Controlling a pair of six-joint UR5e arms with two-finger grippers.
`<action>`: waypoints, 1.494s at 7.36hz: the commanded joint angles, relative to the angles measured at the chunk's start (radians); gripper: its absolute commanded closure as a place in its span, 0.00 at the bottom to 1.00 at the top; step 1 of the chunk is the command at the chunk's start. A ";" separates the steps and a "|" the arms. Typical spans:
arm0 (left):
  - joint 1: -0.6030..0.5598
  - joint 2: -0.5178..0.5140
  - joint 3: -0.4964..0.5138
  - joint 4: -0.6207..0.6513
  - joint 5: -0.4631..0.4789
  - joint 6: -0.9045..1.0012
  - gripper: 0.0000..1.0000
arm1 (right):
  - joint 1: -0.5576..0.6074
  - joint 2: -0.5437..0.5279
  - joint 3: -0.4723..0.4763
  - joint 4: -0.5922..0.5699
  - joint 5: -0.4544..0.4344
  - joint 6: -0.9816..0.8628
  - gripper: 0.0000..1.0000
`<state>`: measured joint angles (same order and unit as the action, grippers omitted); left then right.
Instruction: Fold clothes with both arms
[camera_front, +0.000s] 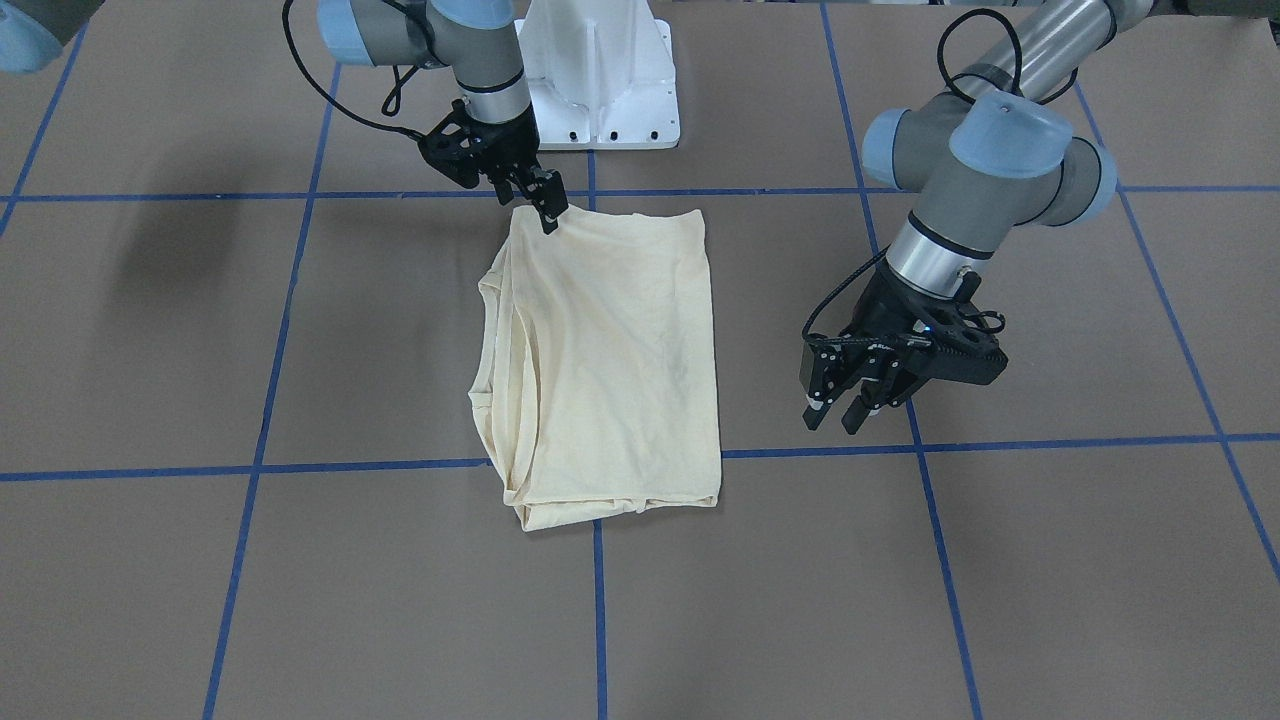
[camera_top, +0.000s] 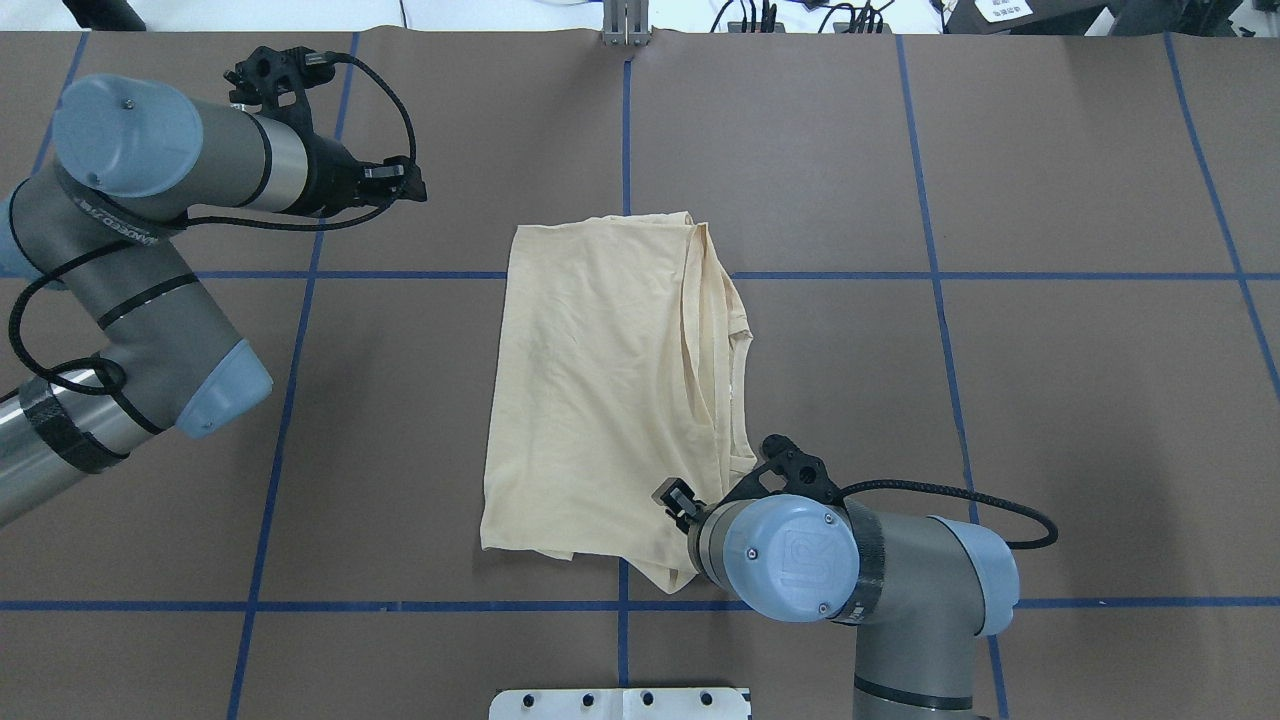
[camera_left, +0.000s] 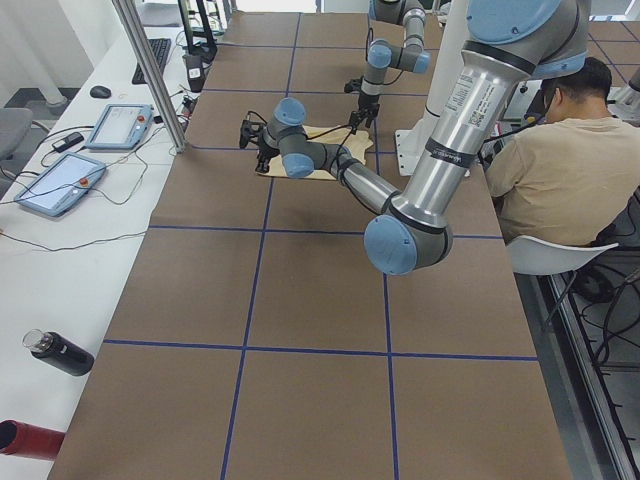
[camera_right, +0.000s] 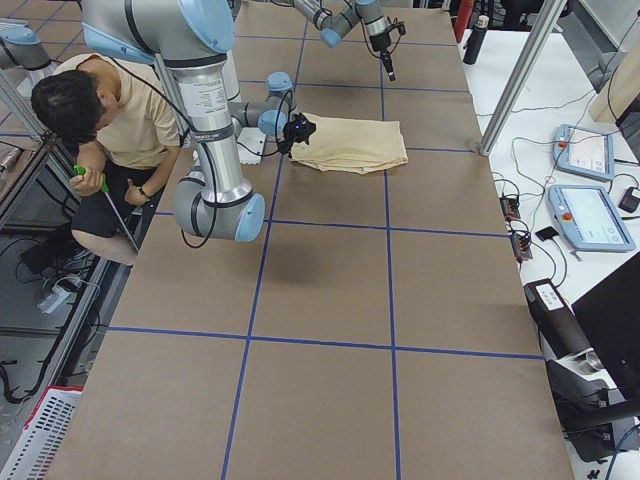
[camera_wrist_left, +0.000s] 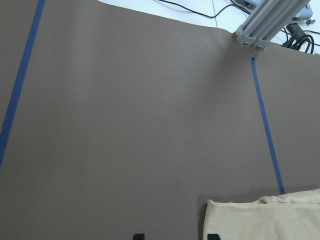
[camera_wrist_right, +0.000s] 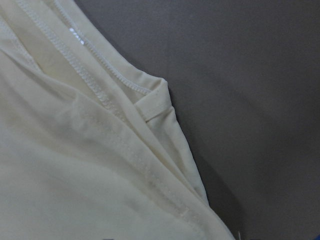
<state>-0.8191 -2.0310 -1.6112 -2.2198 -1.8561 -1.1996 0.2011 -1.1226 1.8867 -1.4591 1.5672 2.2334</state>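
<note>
Shirt (camera_top: 600, 390) sits folded into a rectangle mid-tabletop (camera_top: 1000, 400), stacked edges on its 3 o'clock side seen from overhead. Right end effector (camera_front: 550, 212) is down at the 5 o'clock corner, probably going for those layers, but it's not clamped yet. Left end effector (camera_front: 845, 410) hangs off at 10 o'clock, spread and holding nothing, presumably keeping clear.

Light even & diffuse, from above; bright enough, no glare on the matte brown paper-covered tabletop (camera_front: 150, 600). Shadows soft-edged: dim patch at front view's upper left, fainter one at overhead view's lower right. Right wrist view v. close: stitching of the pale cream-yellow thin shirt (camera_wrist_right: 75, 160) sharp, dark shadow along its right edge. Left wrist view slightly soft.
</note>
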 joint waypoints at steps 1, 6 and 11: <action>0.000 0.000 -0.003 0.005 0.000 0.000 0.48 | 0.000 0.001 -0.017 0.013 -0.001 0.041 0.07; 0.000 0.000 -0.003 0.005 0.000 0.000 0.48 | 0.000 0.007 -0.043 0.013 -0.001 0.060 0.30; 0.000 0.000 -0.003 0.006 0.000 0.000 0.48 | 0.000 0.010 -0.044 0.014 0.002 0.101 1.00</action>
<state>-0.8191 -2.0310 -1.6137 -2.2147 -1.8561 -1.2001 0.2018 -1.1128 1.8424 -1.4462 1.5695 2.3321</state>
